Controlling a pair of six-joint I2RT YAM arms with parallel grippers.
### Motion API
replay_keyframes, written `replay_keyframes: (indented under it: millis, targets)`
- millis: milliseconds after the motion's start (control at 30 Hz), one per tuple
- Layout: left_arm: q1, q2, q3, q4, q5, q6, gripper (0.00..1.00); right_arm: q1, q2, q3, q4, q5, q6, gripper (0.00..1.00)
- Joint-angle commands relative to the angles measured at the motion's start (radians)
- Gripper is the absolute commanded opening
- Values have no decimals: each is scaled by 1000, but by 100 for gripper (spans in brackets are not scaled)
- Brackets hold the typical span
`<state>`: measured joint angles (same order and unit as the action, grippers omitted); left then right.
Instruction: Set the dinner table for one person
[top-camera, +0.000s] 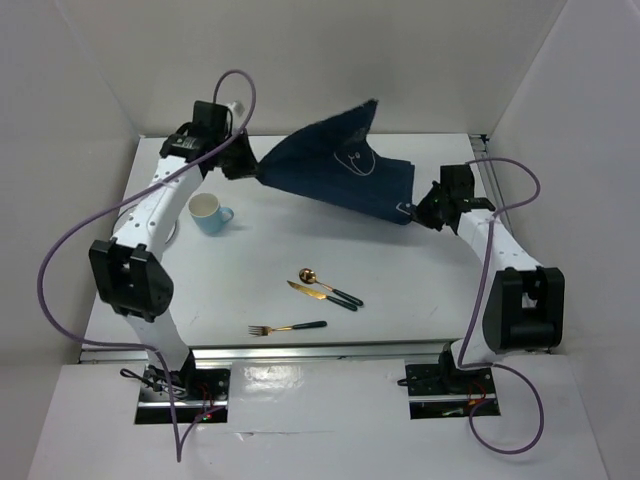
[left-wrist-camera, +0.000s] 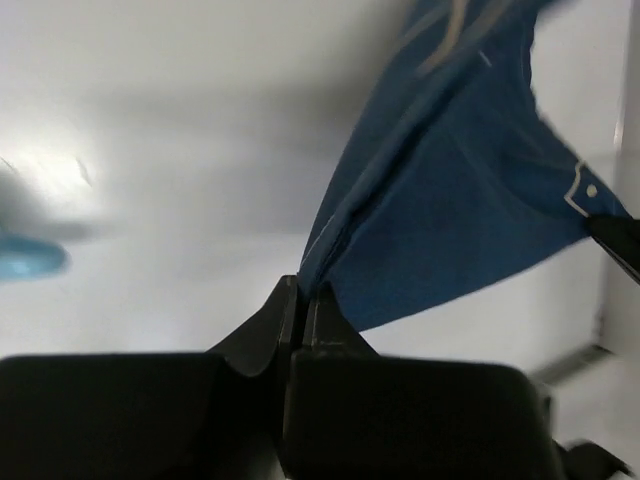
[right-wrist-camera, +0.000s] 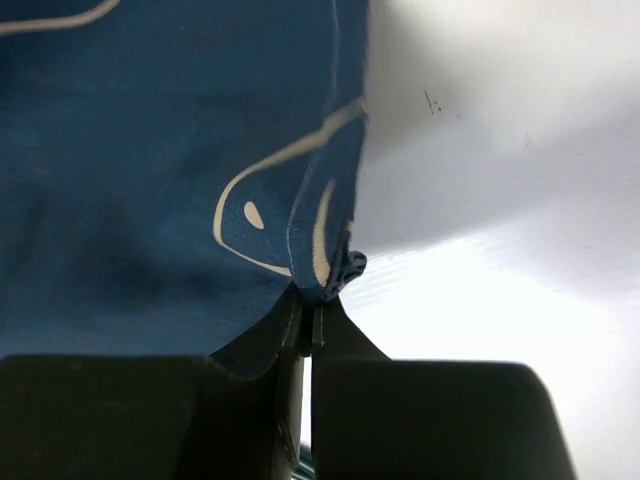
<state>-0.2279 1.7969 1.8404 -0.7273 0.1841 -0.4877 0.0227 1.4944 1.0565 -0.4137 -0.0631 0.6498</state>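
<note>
A navy placemat (top-camera: 340, 170) with a pale fish print hangs stretched above the far part of the white dinner table (top-camera: 400, 280). My left gripper (top-camera: 243, 163) is shut on its left corner, the cloth (left-wrist-camera: 450, 200) pinched between the jaws (left-wrist-camera: 303, 290). My right gripper (top-camera: 415, 213) is shut on the right corner, where the fabric (right-wrist-camera: 150, 150) bunches at the fingertips (right-wrist-camera: 312, 305). One corner of the mat sticks up at the back.
A light blue mug (top-camera: 208, 213) stands near the left arm. A gold spoon (top-camera: 325, 284), knife (top-camera: 320, 295) and fork (top-camera: 285, 328), all with dark green handles, lie in the middle near the front. White walls enclose the table on three sides.
</note>
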Motion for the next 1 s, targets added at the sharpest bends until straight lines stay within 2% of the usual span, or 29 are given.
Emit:
replay_keyframes:
  millis: [0, 133, 333, 433, 467, 567, 600, 700, 800, 967]
  targets:
    - [-2, -57, -153, 54, 241, -133, 0, -24, -85, -10, -27, 74, -19, 0]
    - [-2, -70, -184, 78, 255, -143, 0, -24, -106, 5, -36, 74, -30, 0]
    - [28, -22, -63, 78, 328, -189, 0, -24, -94, 117, -47, 72, -52, 0]
    - [38, 48, 54, 51, 328, -189, 0, -33, -13, 201, -22, 48, -73, 0]
    - [38, 70, 92, 37, 337, -201, 0, -33, 13, 242, -31, 39, -73, 0]
    - [79, 149, 282, 26, 409, -230, 0, -33, 133, 501, -94, 14, -84, 0]
    - [90, 160, 369, 26, 449, -251, 0, -33, 153, 642, -108, -7, -93, 0]
    - [139, 141, 445, 55, 517, -281, 0, -33, 175, 834, -126, -41, -102, 0]
    - [194, 43, 381, 112, 577, -308, 0, -33, 101, 879, -126, -64, -111, 0]
    - [286, -140, 176, 209, 620, -353, 0, -33, -75, 758, -83, -79, -130, 0]
